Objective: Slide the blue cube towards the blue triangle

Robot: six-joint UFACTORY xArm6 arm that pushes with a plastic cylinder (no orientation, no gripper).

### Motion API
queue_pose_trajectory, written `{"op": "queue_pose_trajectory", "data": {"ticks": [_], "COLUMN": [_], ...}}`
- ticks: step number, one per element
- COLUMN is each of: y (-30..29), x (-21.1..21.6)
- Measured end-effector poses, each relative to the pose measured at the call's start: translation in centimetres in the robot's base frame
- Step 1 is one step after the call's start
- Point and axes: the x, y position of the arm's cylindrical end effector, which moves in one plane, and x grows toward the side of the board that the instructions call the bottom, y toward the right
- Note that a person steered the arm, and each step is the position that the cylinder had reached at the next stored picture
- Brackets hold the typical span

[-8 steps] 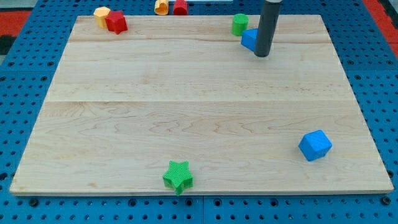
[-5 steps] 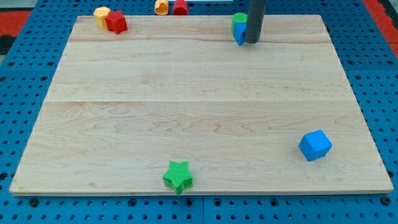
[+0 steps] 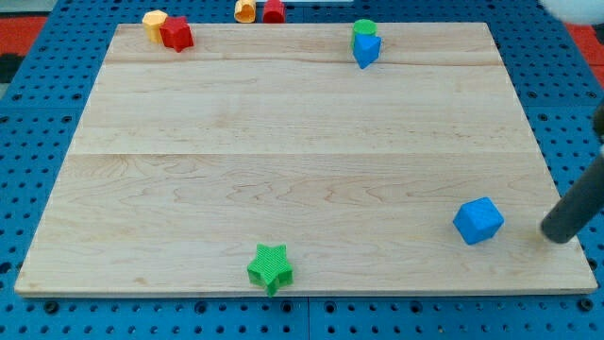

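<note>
The blue cube (image 3: 478, 221) sits on the wooden board (image 3: 302, 151) at the view's lower right. The blue triangle (image 3: 366, 50) lies near the board's top edge, right of centre, touching a green block (image 3: 364, 30) just above it. My tip (image 3: 557, 233) is on the board at the far right, a short way to the right of the blue cube and apart from it. The rod slants up to the view's right edge.
A green star (image 3: 270, 267) sits at the board's bottom edge, left of centre. A red block (image 3: 176, 34) and an orange block (image 3: 154, 22) are at the top left corner. Another orange block (image 3: 245, 10) and red block (image 3: 274, 10) lie just beyond the top edge.
The rod has left the blue triangle at the top and swung down to the lower right, beside the blue cube. The triangle had been nudged left against the green block.
</note>
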Motion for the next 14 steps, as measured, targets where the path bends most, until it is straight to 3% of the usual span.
{"op": "queue_pose_trajectory", "data": {"ticks": [2,3,10,14], "y": [-9.0,-9.8,-9.5,-5.5], "x": [-0.8,-3.7,-24.3,-28.5]}}
